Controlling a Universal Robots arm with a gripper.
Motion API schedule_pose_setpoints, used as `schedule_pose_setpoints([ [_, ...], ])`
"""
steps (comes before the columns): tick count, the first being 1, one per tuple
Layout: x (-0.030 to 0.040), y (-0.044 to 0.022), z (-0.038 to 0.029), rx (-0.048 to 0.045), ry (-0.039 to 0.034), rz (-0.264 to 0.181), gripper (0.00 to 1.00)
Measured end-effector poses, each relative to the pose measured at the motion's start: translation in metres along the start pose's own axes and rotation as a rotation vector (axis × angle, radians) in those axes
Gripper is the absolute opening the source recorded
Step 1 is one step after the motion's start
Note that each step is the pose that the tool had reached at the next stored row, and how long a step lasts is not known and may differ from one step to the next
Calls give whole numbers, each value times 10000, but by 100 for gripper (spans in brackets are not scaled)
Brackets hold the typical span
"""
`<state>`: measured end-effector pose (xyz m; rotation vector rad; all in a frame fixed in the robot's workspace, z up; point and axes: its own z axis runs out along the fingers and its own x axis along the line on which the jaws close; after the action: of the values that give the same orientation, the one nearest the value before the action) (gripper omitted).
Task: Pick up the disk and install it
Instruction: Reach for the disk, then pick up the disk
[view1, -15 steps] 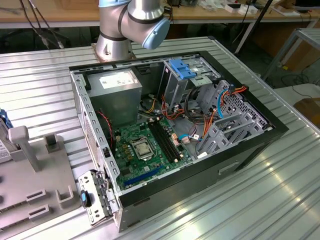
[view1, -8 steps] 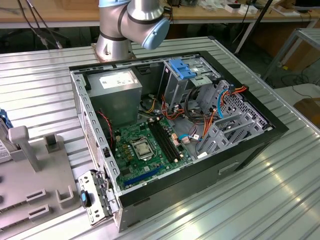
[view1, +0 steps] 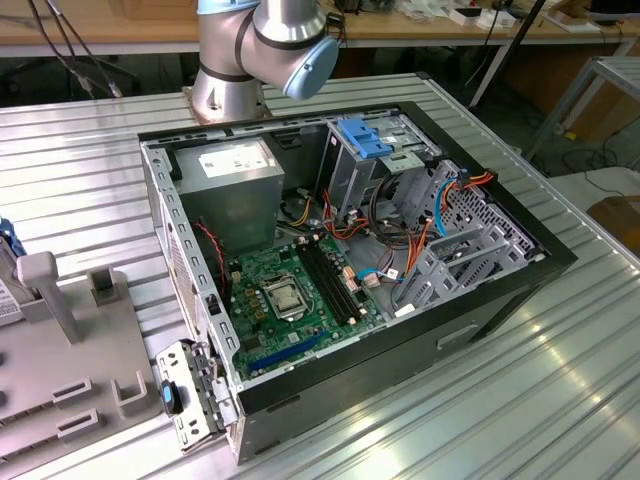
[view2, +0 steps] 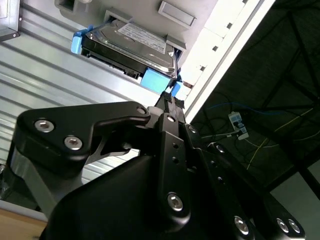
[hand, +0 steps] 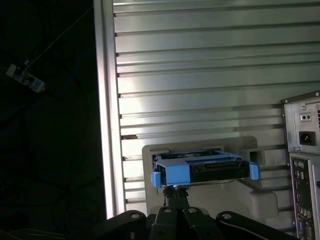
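In the exterior view, the open computer case (view1: 400, 372) sits mid-tabletop (view1: 520, 400). Loose cables (view1: 398, 240) crowd its bay, and I'd worry that a carried disk snags there.

In the second wrist view, the disk (view2: 131, 46) lies in a grey holder (view2: 140, 12). The claw (view2: 170, 101) is well above its blue rail (view2: 156, 80), where an off-centre hold could tilt or jam it.

In the first wrist view, the holder stands near the tabletop's edge. The claw looks narrow against the rail, and it grips nothing.

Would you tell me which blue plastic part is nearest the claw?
The disk's blue side rail, well below the claw; the blue latch sits atop the drive cage.
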<state>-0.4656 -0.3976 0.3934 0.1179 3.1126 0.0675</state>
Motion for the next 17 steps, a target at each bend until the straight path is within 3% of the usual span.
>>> schedule_pose_setpoints([
  [17, 28, -2, 0, -4, 5, -124, 11],
])
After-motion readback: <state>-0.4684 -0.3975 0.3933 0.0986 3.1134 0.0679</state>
